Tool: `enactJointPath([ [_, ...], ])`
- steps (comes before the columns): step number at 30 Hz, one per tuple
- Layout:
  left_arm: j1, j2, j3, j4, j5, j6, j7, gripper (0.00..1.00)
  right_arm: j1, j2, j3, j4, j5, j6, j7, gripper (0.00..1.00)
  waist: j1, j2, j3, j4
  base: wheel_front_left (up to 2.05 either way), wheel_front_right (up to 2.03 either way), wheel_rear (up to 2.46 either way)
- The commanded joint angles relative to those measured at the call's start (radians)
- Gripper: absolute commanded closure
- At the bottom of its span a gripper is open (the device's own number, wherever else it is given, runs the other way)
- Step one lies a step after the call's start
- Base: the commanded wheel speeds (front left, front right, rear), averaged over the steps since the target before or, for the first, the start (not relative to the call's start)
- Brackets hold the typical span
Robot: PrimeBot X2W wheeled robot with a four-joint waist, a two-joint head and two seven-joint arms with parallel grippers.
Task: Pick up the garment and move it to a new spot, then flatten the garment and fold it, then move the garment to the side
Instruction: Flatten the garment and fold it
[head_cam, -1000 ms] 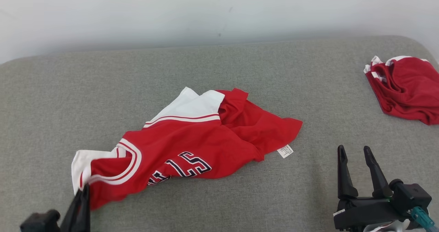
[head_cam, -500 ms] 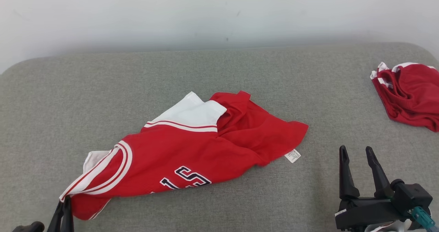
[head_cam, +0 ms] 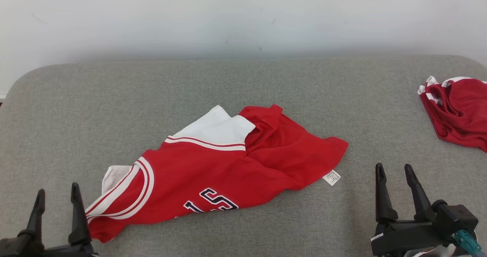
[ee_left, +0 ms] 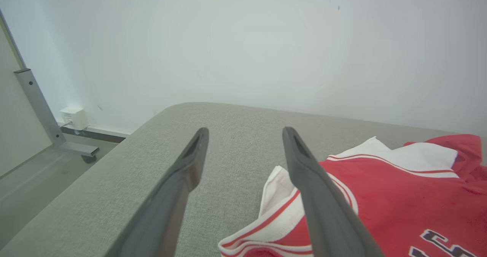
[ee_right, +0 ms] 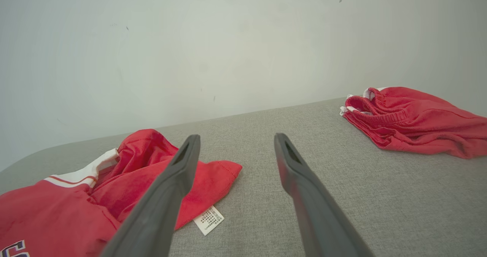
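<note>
- Head view: the red and white shirt lies crumpled near the middle of the grey cushion. Its striped, white-trimmed corner is just beside the left gripper.
- Both grippers have their fingers spread apart with nothing between them. The right gripper sits off the shirt's right side, near the white label.
- Judging from this, the shirt seems to be set down at its spot, so flattening is the step in hand. Folding is not yet begun.
- The next move likely calls for each gripper to pinch an outer edge: the left at the striped corner, the right at the hem by the label. Pulling these apart should spread the bunched folds at the upper right.
- Red shorts lie well apart, at the cushion's far right edge.
- The cushion is woven grey cloth with rounded corners, set against a plain pale wall.
- Left wrist view shows a small white box low on the wall and a grey metal post standing on the floor.
</note>
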State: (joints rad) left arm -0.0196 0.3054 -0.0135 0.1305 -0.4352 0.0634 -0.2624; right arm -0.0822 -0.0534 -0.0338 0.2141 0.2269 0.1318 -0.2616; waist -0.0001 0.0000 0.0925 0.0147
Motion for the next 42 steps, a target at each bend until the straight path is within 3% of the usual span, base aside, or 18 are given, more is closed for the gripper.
enactJointPath([
  [1, 0.015, -0.02, 0.013, -0.03, 0.025, -0.012, -0.003, 0.0, 0.004, -0.002, 0.001, 0.001, -0.002, -0.003, -0.004, 0.0, 0.0001, 0.0, -0.005, 0.001, 0.0, 0.0, 0.0],
  [13, 0.024, -0.14, 0.011, -0.079, 0.166, -0.093, -0.003, 0.0, 0.021, -0.007, 0.027, 0.006, 0.006, -0.003, -0.004, 0.0, 0.0001, 0.0, -0.039, -0.016, 0.0, 0.0, 0.0],
  [24, 0.034, -0.178, 0.02, -0.021, 0.212, -0.148, -0.003, 0.0, 0.032, -0.006, 0.047, 0.004, 0.012, -0.003, -0.004, 0.0, 0.0001, 0.0, -0.045, -0.024, 0.0, 0.0, 0.0],
  [32, -0.155, -0.089, -0.015, 0.048, 0.216, -0.185, 0.01, 0.0, -0.007, -0.009, 0.063, 0.002, 0.019, -0.003, -0.004, 0.0, 0.0001, 0.0, 0.005, -0.059, 0.0, 0.0, 0.0],
  [38, -0.391, 0.013, -0.09, 0.111, 0.162, -0.193, 0.105, 0.0, -0.044, -0.003, 0.071, 0.001, 0.033, -0.003, -0.004, 0.0, 0.0001, 0.0, 0.079, -0.131, 0.0, 0.0, 0.0],
  [42, -0.566, 0.106, -0.199, 0.16, 0.086, -0.193, 0.202, 0.0, -0.069, 0.001, 0.074, -0.002, 0.051, -0.003, -0.004, 0.0, 0.0001, 0.0, 0.142, -0.201, 0.0, 0.0, 0.0],
])
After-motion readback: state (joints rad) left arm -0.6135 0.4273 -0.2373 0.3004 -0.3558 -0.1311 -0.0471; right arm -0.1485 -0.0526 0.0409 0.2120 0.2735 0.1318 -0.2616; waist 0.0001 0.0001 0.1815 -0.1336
